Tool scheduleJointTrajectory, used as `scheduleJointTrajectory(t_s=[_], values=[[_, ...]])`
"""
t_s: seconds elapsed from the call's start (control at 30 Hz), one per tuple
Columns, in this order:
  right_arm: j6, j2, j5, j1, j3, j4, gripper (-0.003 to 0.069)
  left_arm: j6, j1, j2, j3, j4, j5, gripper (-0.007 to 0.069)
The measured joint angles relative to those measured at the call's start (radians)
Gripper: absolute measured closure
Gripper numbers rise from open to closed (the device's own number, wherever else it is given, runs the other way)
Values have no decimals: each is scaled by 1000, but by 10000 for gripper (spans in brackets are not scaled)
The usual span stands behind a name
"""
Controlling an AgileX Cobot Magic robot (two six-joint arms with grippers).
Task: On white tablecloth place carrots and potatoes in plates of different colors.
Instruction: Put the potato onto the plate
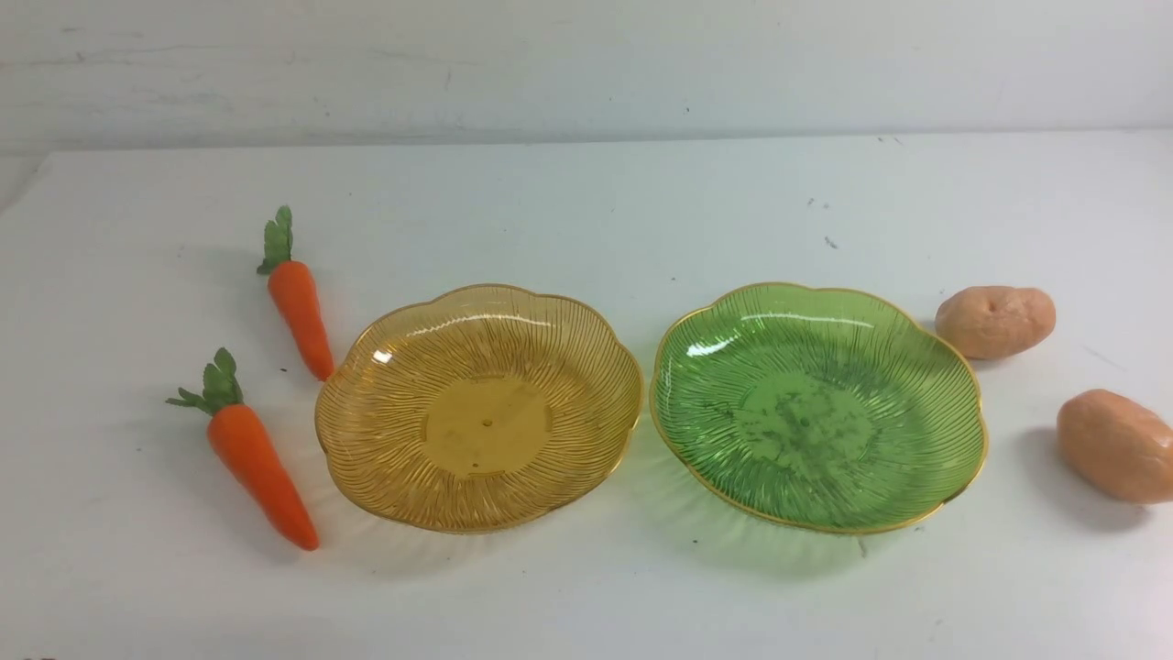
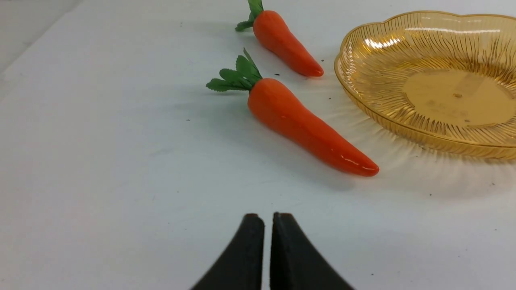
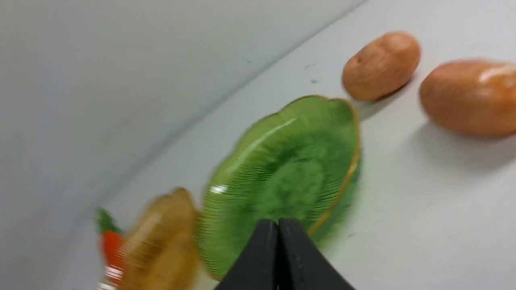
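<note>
On the white tablecloth (image 1: 568, 211) two orange carrots (image 1: 261, 466) (image 1: 301, 307) with green tops lie left of the amber-yellow plate (image 1: 367, 403). The green plate (image 1: 944, 394) stands beside it, and two tan potatoes (image 1: 995, 321) (image 1: 1115, 445) lie to its right. Both plates hold nothing. Neither gripper shows in the front view. My left gripper (image 2: 268, 217) is shut and holds nothing, short of the nearer carrot (image 2: 306, 127). My right gripper (image 3: 277, 222) is shut too, in front of the green plate's (image 3: 282, 161) near rim, with both potatoes (image 3: 381, 66) (image 3: 469, 96) beyond; that view is blurred.
A pale wall (image 1: 586, 64) runs behind the table's far edge. The tablecloth's left edge (image 1: 27, 183) shows at the far left. Small dark specks (image 1: 829, 241) dot the cloth behind the green plate.
</note>
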Motion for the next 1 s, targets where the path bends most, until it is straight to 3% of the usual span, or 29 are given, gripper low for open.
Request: scheduleJointTrajectory(t_s=[0.03, 0.1, 0.17, 0.27, 0.33, 0.37, 0.5, 0.53, 0.6, 0.67, 0.83, 1.0], values=[[49, 0, -22, 0, 0, 153, 674, 0, 0, 0, 0, 0, 0, 607], [40, 0, -56, 0, 0, 274, 674, 0, 0, 0, 0, 0, 0, 607], [-105, 0, -62, 2, -26, 347, 674, 0, 0, 0, 0, 0, 0, 607], [-460, 28, -61, 4, -274, 340, 672, 0, 0, 0, 0, 0, 0, 607], [-558, 106, -29, 4, -404, 267, 671, 0, 0, 0, 0, 0, 0, 607], [-565, 208, 35, 3, -491, 166, 671, 0, 0, 0, 0, 0, 0, 607], [-296, 535, 376, -23, -660, -267, 671, 0, 0, 0, 0, 0, 0, 607], [-173, 636, 493, -32, -684, -430, 671, 0, 0, 0, 0, 0, 1, 607], [-5, 815, 608, -39, -722, -676, 670, 0, 0, 0, 0, 0, 1, 607], [105, 969, 638, -41, -772, -840, 670, 0, 0, 0, 0, 0, 1, 607], [193, 1328, 689, -41, -912, -1003, 668, 0, 0, 0, 0, 0, 1, 607], [208, 1551, 698, -41, -1102, -1042, 659, 0, 0, 0, 0, 0, 1, 607]])
